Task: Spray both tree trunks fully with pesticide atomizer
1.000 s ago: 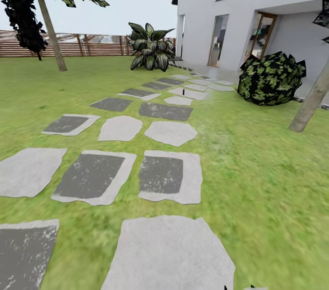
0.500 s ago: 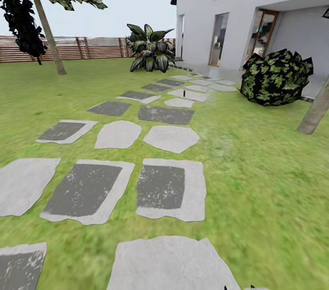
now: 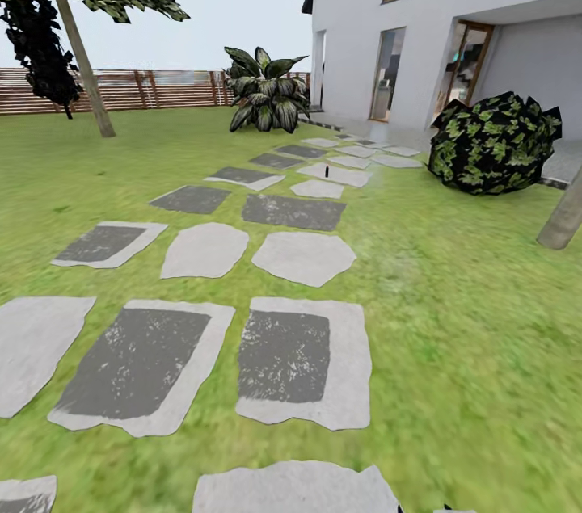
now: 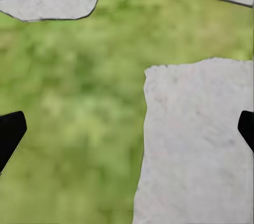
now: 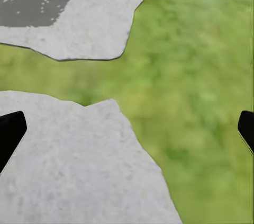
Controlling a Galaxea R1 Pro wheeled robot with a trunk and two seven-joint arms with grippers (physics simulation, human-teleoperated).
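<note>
The head view looks across the garden: a grass floor [image 3: 477, 351] crossed by a path of grey stepping stones [image 3: 303, 257] running toward a white house [image 3: 453, 20]. A small dark upright object [image 3: 326, 170] stands on a far stone; it is too small to identify, so the atomizer's place cannot be told. One tree [image 3: 77, 36] stands far left before the wooden fence [image 3: 162, 86], its trunk leaning. A second tree trunk [image 3: 563, 218] leans at the right edge, near a round dark bush [image 3: 493, 143]. A broad-leaved plant [image 3: 265, 89] grows by the house corner.

The left end effector [image 4: 127, 134] hangs above grass and stone, fingertips [image 4: 9, 134] wide apart, holding nothing. The right end effector [image 5: 127, 131] is likewise spread wide and empty over a slab [image 5: 69, 166].
</note>
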